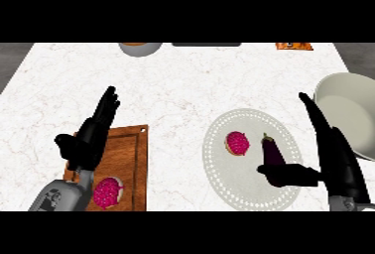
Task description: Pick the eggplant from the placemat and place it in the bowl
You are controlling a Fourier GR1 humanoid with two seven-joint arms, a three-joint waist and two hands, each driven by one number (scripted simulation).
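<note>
**Right hand at the eggplant, grasp not yet closed**

Head view. The eggplant (273, 150) lies on the round white placemat (253, 196), toward the mat's 2 o'clock, long axis running roughly 12 to 6, stem end at 12. A pink cut fruit (236, 143) sits just beside it at its 9 o'clock, apart from it. The bowl (350, 115) is off the placemat at about 2 o'clock from the eggplant, partly cut by the view's right edge.

The right hand (333, 149) comes in from 5 o'clock. Fingers are straight and spread open, pointing toward 11; the thumb sticks out toward 9 and ends at the eggplant's lower end. Cannot tell whether the thumb touches it. Nothing is held.

The left hand (92, 134) rests open, fingers up, at the view's left over the wooden board (128, 149), which carries a second pink fruit (107, 192). It holds nothing.

Judged step: closing on the eggplant. To do it well:
- bring the fingers down along the eggplant's 3 o'clock side, thumb on the 9 o'clock side
- take it near mid-length, not at the tapered stem
- keep the thumb off the pink fruit
- lift straight up before swinging toward 2 o'clock, high enough to pass the bowl's rim
</note>
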